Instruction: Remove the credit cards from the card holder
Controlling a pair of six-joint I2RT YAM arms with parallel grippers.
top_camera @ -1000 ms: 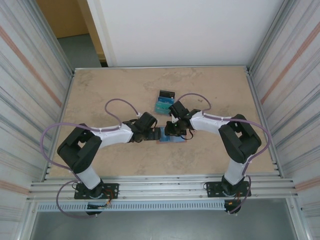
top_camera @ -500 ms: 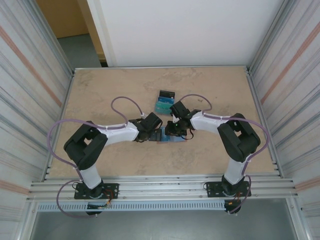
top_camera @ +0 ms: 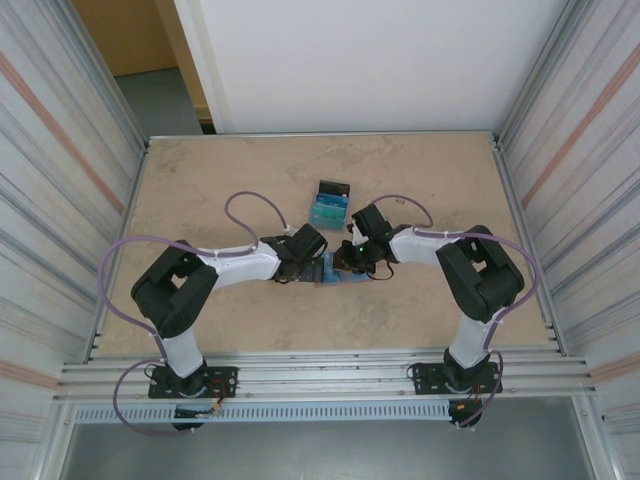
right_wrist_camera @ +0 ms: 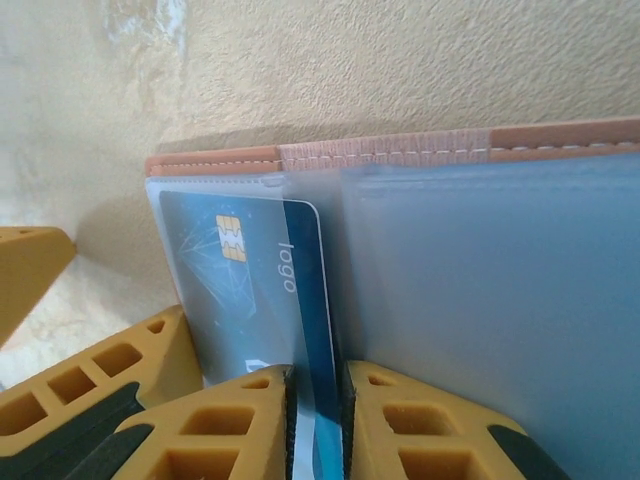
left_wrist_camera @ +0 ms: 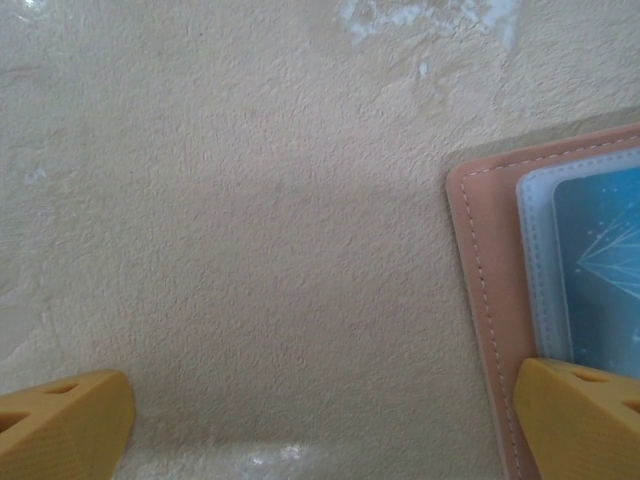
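Right wrist view: my right fingers (right_wrist_camera: 230,430) hide the lower end of the blue credit card (right_wrist_camera: 255,290); the card holder (right_wrist_camera: 480,300) runs past the right edge. Left wrist view: likewise cut off.

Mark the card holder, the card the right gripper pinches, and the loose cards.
card holder (left_wrist_camera: 482,270), left wrist view, salmon stitched border
blue card (right_wrist_camera: 255,300), right wrist view, face beside logo
loose cards (top_camera: 323,212), top view, teal card

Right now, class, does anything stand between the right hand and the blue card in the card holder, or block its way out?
Nothing visible stands between them: the right hand is shut on the edge of the blue card. The frosted pocket of the card holder covers part of the card, but the way out toward the hand looks open.
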